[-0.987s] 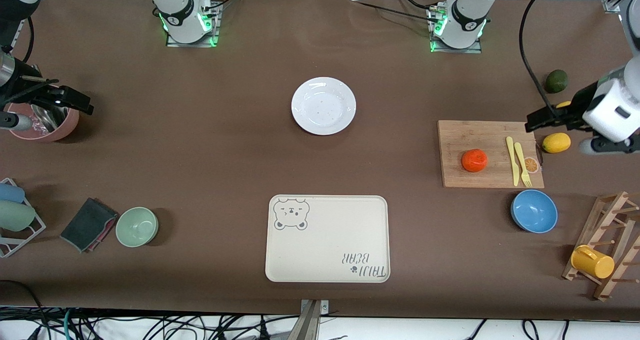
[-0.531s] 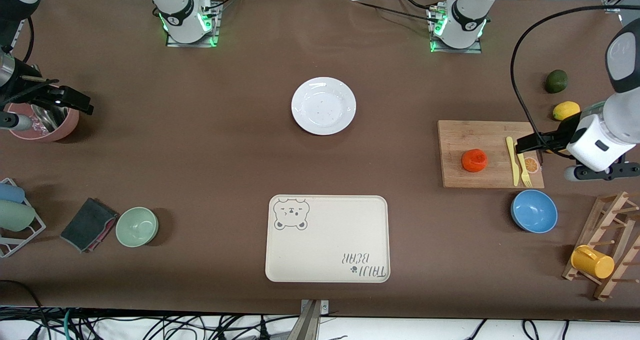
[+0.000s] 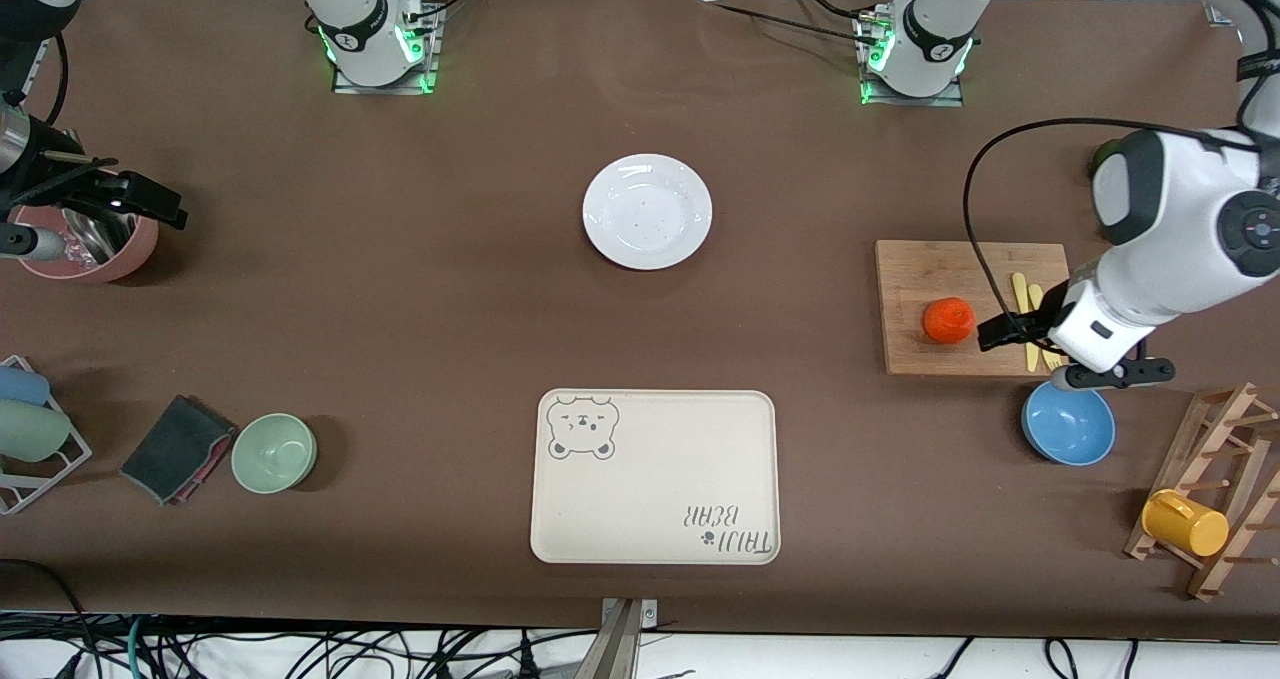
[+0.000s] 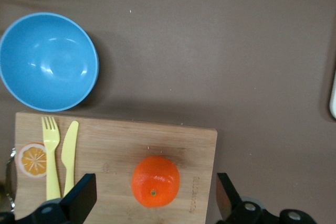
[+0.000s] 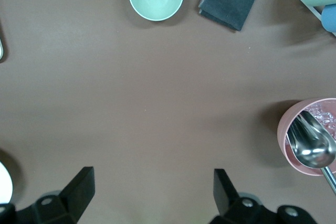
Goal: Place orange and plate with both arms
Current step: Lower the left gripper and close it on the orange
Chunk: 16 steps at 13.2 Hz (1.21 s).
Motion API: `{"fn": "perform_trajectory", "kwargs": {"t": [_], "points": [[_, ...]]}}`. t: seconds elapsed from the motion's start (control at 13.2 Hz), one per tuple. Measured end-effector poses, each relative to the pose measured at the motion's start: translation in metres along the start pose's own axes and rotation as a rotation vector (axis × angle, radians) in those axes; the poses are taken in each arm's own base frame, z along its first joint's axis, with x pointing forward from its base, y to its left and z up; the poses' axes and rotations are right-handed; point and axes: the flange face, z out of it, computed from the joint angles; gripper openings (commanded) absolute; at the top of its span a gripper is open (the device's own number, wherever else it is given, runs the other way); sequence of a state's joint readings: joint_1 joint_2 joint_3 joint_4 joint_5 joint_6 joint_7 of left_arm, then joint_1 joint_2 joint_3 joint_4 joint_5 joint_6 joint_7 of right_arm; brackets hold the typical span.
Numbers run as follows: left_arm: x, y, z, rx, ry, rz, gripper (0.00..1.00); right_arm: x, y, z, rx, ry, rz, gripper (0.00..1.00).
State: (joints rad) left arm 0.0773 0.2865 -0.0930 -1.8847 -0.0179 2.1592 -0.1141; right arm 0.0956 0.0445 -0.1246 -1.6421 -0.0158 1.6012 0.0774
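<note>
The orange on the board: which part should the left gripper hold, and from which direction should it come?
Grip the orange across its widest middle, coming straight down from above. It is round, sits stem dimple up on the cutting board, and nothing touches its sides. The left gripper is open, its fingers already wider than the fruit; the fork lies well apart.
</note>
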Motion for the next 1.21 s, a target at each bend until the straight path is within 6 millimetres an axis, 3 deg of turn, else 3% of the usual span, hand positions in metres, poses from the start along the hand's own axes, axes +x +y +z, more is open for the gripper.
{"fn": "perform_trajectory", "kwargs": {"t": [0.38, 0.76, 1.21], "points": [[-0.019, -0.002, 0.065, 0.003, -0.049, 0.002, 1.0, 0.0, 0.0, 0.0, 0.0, 0.0, 0.0, 1.0], [-0.02, -0.009, 0.074, 0.005, -0.063, -0.01, 1.0, 0.0, 0.0, 0.0, 0.0, 0.0, 0.0, 1.0], [-0.033, -0.02, 0.105, 0.01, -0.127, -0.025, 1.0, 0.0, 0.0, 0.0, 0.0, 0.0, 0.0, 1.0]]}}
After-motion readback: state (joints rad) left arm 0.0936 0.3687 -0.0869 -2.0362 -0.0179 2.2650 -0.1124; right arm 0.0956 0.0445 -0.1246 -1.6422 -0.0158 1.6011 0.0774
